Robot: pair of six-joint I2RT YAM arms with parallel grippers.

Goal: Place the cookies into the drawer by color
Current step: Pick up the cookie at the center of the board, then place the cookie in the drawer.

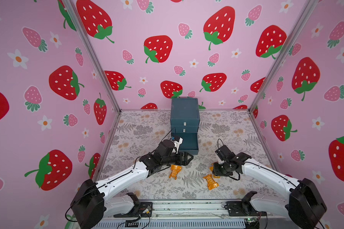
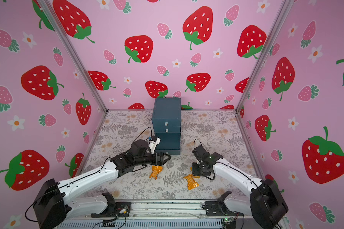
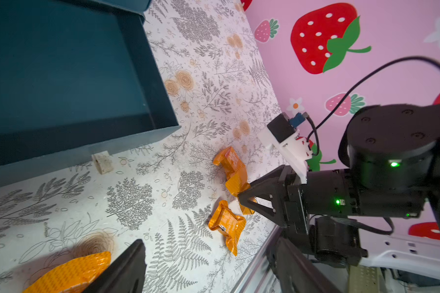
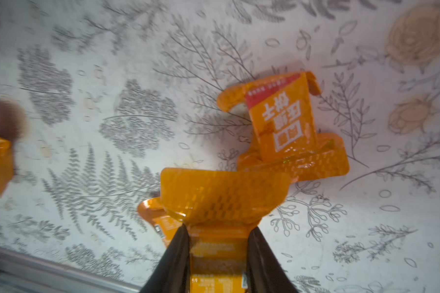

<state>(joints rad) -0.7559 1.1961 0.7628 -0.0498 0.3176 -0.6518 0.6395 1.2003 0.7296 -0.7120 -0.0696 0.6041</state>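
Note:
The teal drawer cabinet [image 1: 185,111] stands at the back, and its bottom drawer [image 3: 87,152] is pulled out and looks empty inside. Orange cookies lie on the floral mat in front of it. My right gripper [image 4: 219,243] is shut on one orange cookie [image 4: 221,195], pointing down at the mat [image 1: 216,172]. Another orange cookie [image 4: 285,121] lies just past the held one, and a further one [image 1: 211,181] sits beside it. My left gripper [image 3: 208,274] is open and empty by the drawer front [image 1: 188,158], with an orange cookie [image 1: 174,171] right next to it.
A white pull tab [image 3: 102,161] sticks out from the open drawer's front. The two upper drawers are shut. A metal rail [image 1: 187,206] runs along the mat's front edge. Strawberry-print walls [image 1: 48,99] close in the sides and back.

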